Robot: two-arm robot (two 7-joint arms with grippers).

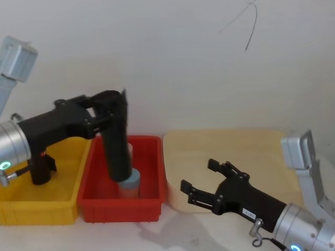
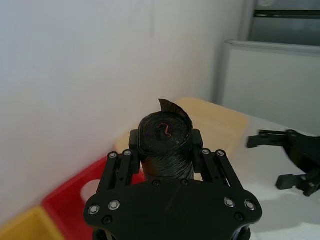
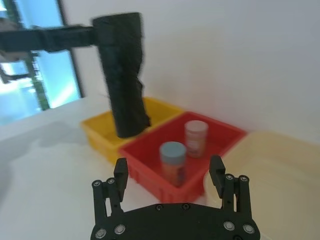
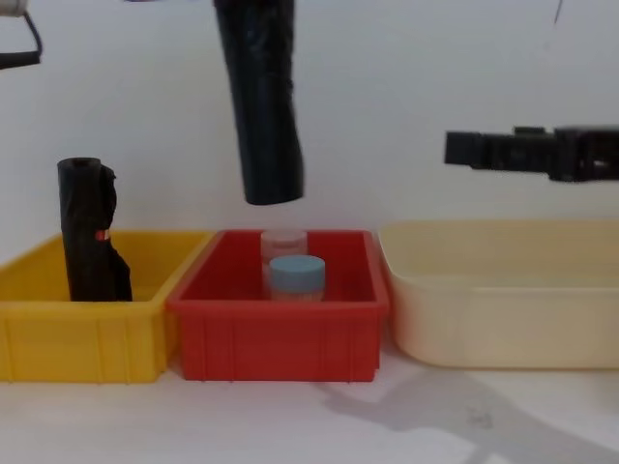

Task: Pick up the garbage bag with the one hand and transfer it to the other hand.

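The garbage bag [image 1: 118,151], a thick black glossy roll, hangs upright over the red bin [image 1: 152,157], its lower end well above the bin in the chest view. My left gripper [image 1: 107,107], on the green-lit arm, is shut on the roll's top end [image 2: 165,145]. The bag also appears as a dark hanging cylinder [image 3: 122,85] [image 4: 261,106]. My right gripper [image 1: 201,177], on the blue-lit arm, is open and holds nothing, above the cream tray's near left part and pointing towards the bag [image 3: 168,167] [image 4: 464,148].
In the red bin [image 4: 280,338] stand a blue-lidded jar [image 4: 295,275] and a pale jar [image 4: 283,242]. A second black roll [image 4: 92,232] with a red spot stands in the yellow bin [image 4: 77,338]. A cream tray [image 4: 503,309] sits to the right.
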